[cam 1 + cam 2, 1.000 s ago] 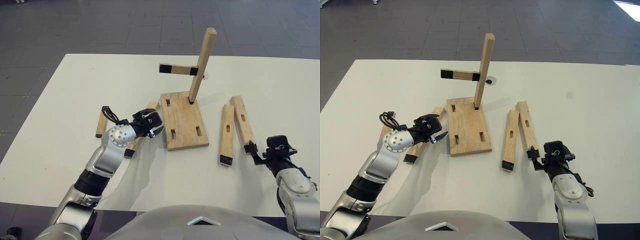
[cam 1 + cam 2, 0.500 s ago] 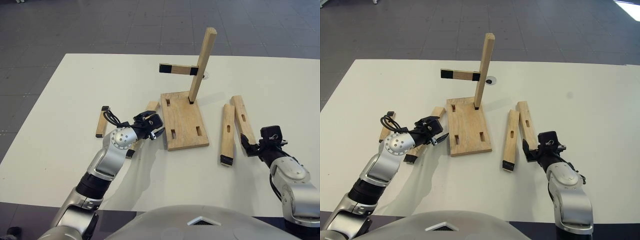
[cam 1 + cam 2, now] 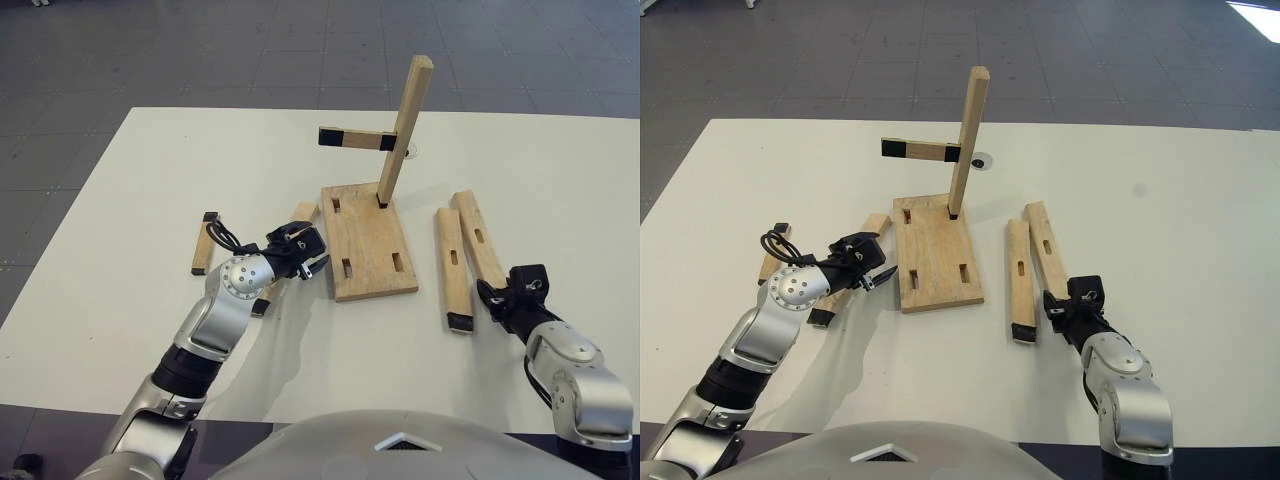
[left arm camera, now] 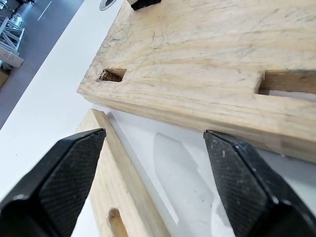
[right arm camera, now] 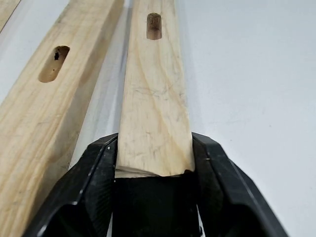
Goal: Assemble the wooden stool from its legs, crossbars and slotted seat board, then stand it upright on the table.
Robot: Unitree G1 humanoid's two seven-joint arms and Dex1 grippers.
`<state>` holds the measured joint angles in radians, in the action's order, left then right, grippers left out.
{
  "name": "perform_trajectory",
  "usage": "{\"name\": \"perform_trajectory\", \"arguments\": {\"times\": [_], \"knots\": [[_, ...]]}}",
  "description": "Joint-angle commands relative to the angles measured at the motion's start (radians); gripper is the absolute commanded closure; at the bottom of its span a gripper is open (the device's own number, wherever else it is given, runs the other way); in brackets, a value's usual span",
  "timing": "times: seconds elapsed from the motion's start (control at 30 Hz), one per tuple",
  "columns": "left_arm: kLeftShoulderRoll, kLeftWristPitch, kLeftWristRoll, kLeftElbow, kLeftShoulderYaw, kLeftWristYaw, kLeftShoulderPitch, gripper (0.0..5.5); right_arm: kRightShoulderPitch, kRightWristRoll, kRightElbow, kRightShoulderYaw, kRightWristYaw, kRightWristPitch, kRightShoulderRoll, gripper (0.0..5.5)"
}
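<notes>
The slotted seat board (image 3: 368, 240) lies flat mid-table, with one leg (image 3: 405, 130) standing in its far slot and a black-tipped crossbar (image 3: 355, 139) sticking out sideways from that leg. Two more legs lie to its right. My right gripper (image 3: 503, 296) is shut on the black near end of the outer leg (image 5: 154, 98); the inner leg (image 5: 49, 98) lies right beside it. By the board's left edge my left gripper (image 3: 312, 262) stands open, its fingers (image 4: 64, 182) over another leg (image 4: 118, 197) on the table.
A short black-tipped crossbar (image 3: 203, 243) lies alone to the left of my left arm. The white table (image 3: 150, 180) has bare surface at the far left, far right and along its front edge. Beyond it is dark floor.
My right gripper has moved forward and left to the outer leg's near end and now grips it. Both right-hand legs have shifted slightly left. The left gripper has barely moved.
</notes>
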<state>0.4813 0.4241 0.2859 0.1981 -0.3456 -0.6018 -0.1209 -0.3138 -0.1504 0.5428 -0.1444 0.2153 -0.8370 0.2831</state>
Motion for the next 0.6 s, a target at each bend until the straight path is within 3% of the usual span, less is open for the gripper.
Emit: {"name": "perform_trajectory", "arguments": {"times": [0.03,0.1,0.17,0.27,0.37,0.53,0.6], "knots": [[0.008,-0.011,-0.001,-0.013,0.036,0.024,-0.019,1.82,0.035,0.01,-0.005,-0.038,-0.045,0.031,-0.018,3.47],[0.0,-0.016,-0.028,-0.011,0.084,0.04,-0.026,1.82,0.092,-0.002,0.025,-0.086,-0.074,0.05,-0.026,3.47],[-0.027,0.003,-0.146,-0.019,0.218,0.041,-0.043,1.82,0.194,-0.038,0.06,-0.148,-0.094,0.066,-0.028,3.47],[-0.051,0.125,-0.445,-0.007,0.438,-0.064,-0.093,1.82,0.36,-0.144,0.103,-0.205,-0.04,0.101,-0.002,3.47],[-0.054,0.354,-0.792,0.069,0.572,-0.166,-0.184,1.62,0.497,-0.346,0.115,-0.235,0.101,0.058,0.057,3.47],[-0.186,0.639,-1.271,0.034,0.702,-0.06,-0.406,0.7,0.646,-0.721,-0.01,-0.268,0.299,-0.093,0.14,3.47],[-0.255,0.688,-1.411,0.006,0.708,0.014,-0.439,0.69,0.659,-0.843,-0.042,-0.24,0.38,-0.157,0.177,3.47]]}}
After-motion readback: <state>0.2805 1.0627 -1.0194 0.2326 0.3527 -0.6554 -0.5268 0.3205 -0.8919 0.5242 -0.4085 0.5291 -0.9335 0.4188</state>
